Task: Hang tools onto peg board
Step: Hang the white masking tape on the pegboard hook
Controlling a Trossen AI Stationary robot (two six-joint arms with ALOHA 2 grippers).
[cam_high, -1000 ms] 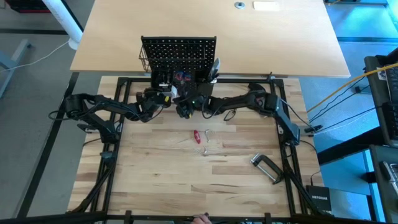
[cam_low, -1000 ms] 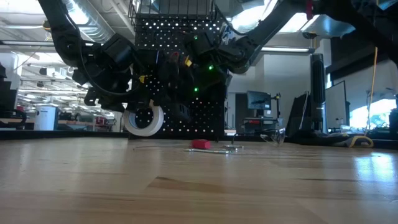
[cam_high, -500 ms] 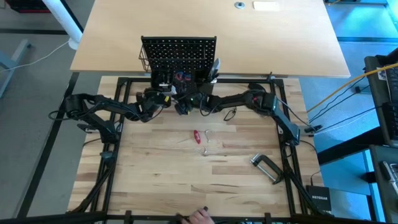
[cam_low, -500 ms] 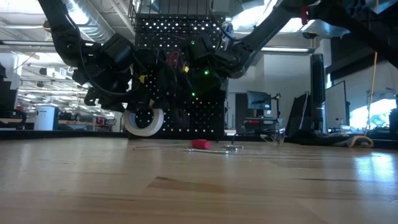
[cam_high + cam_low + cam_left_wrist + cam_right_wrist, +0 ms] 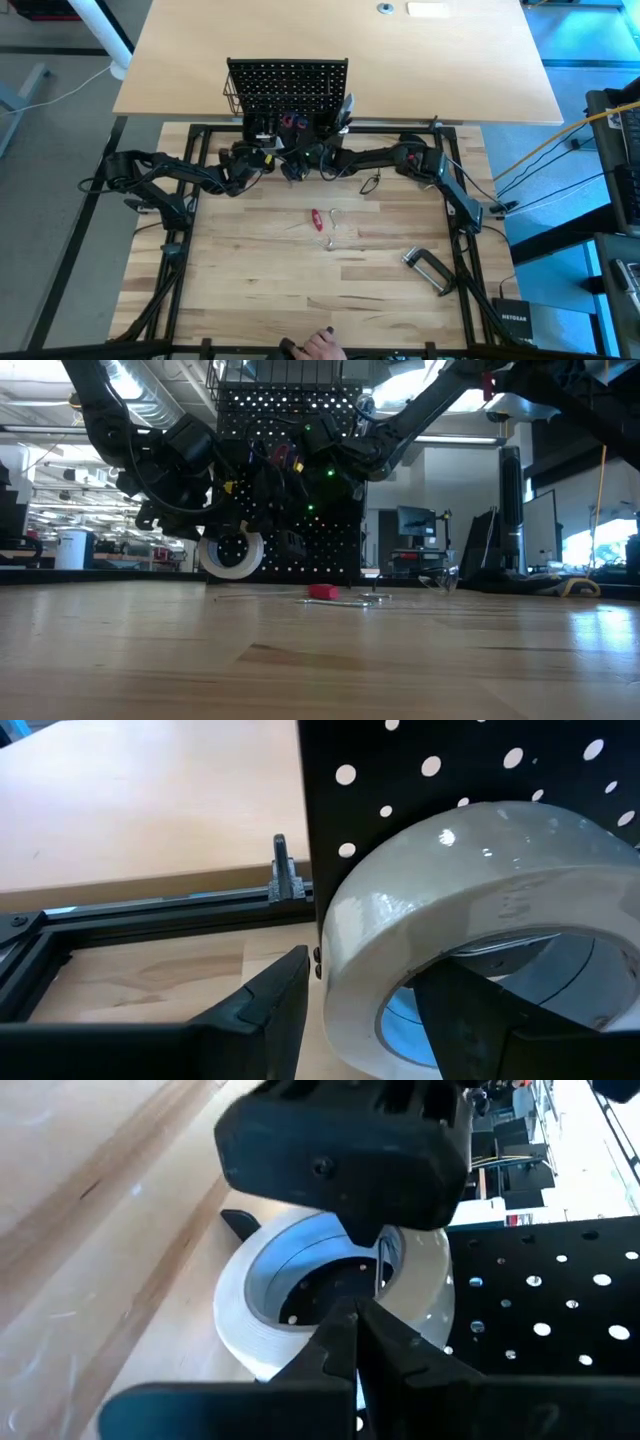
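White tape roll (image 5: 229, 552) sits low at the peg board (image 5: 288, 88), centre-left of the low view, clamped through its wall by the left gripper (image 5: 400, 1010): one finger inside, one outside. Right gripper (image 5: 352, 1342) is shut, empty, tip near the roll's core. Step: hanging the tape. Next, I'd guess, slip the core over a hook w/o snagging. Vs a sec ago: right arm reached further left toward the board; left unchanged. C-clamp (image 5: 428, 270) waits lower right on desk (image 5: 250, 280).
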